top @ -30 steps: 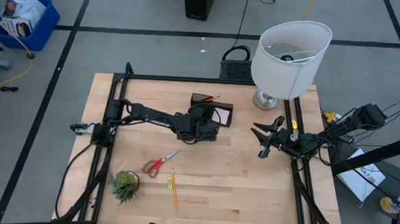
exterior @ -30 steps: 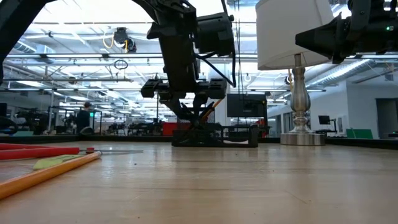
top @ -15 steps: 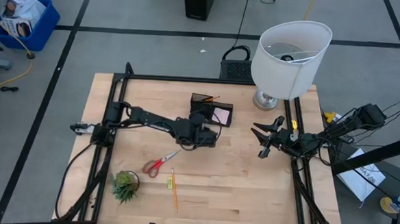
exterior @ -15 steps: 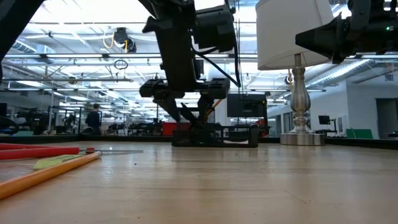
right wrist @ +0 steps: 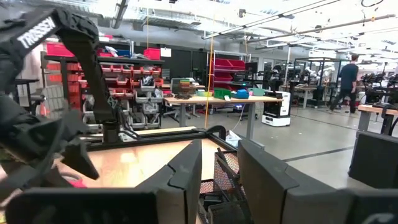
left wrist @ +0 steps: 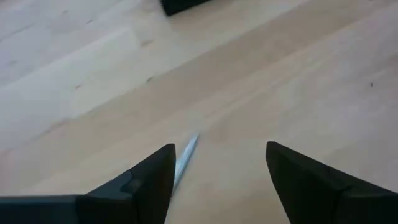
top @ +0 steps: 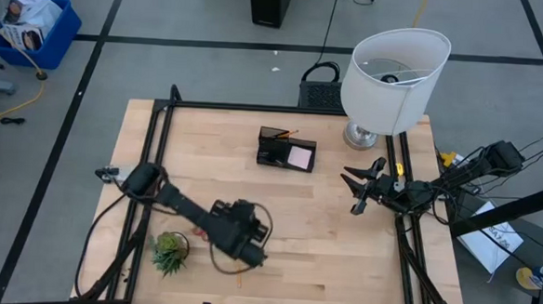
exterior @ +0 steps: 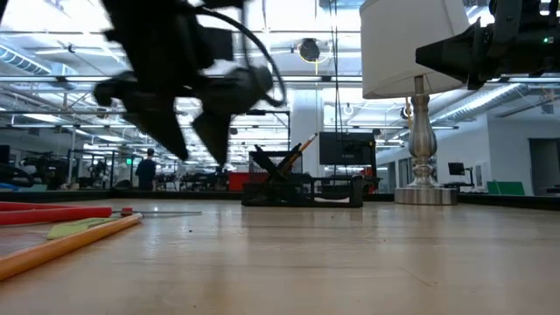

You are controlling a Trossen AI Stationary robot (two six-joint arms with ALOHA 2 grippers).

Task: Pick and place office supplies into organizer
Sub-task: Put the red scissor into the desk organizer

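Potted plant (top: pixel 168 251) — sited at the near left of the worktop (top: pixel 340 258). Left end effector (top: pixel 246 248) — positioned just right of the plant, fingers spread and empty, above the scissors' blade tip (left wrist: pixel 185 155). Organizer (top: pixel 286 149) — placed far-centre, a pencil (top: pixel 285 133) and pink sticky-note pad (top: pixel 300 157) lodged inside. Right end effector (top: pixel 355 188) — parked at the right edge, fingers narrowly parted, nothing held.

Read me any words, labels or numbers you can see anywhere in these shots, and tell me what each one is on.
"TRISSEY", white letters as they seem to read, on the dark left arm in the right wrist view; probably the maker's name, partly unclear.
Print on the bag in the blue bin: too small to read.
Nothing readable on the organizer or lamp.
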